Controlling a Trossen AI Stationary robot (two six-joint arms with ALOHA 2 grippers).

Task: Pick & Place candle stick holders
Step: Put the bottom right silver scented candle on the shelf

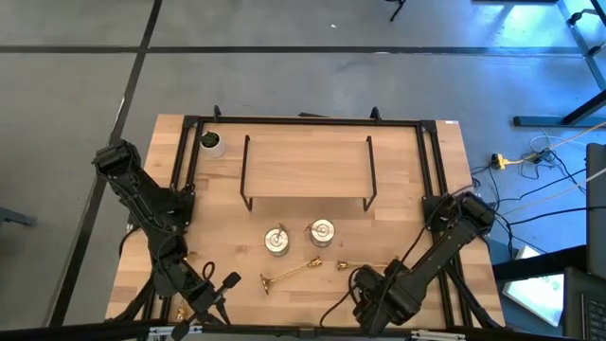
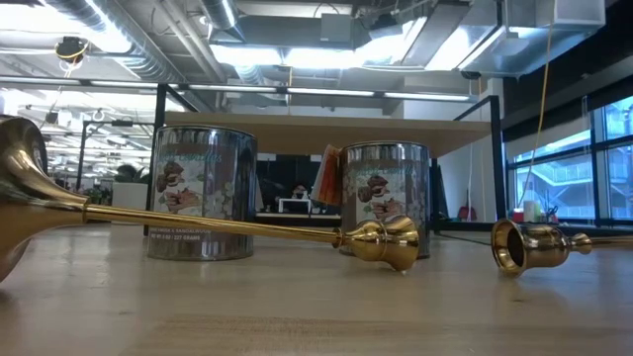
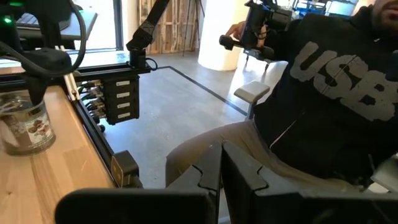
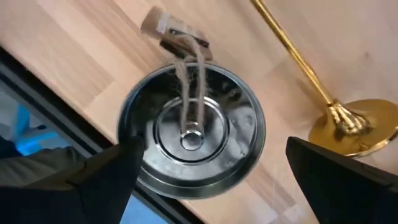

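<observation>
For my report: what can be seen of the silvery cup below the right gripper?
The silvery cup is round, shiny metal, with a ringed top and a twine loop bearing a tag. It stands upright on the wooden table near its edge, between the fingers of the open right gripper; contact unclear.

- The black wire rack (image 1: 308, 169) stands at twelve o'clock on the table (image 1: 445, 170), with the small potted plant (image 1: 210, 142) off its eleven o'clock corner.
- Two round cups (image 1: 276, 241) (image 1: 322, 231) sit side by side, just on my side of the rack.
- One stemmed stick (image 1: 289, 274) lies flat at six o'clock from those cups; another (image 1: 365, 266) lies to its three o'clock.
- My right gripper (image 4: 205, 180) hangs directly over a third cup (image 4: 193, 134) at the table's near edge, a stick (image 4: 311, 74) lying just beside it.
- My left gripper (image 1: 225, 282) sits at seven o'clock, at the near edge.
</observation>
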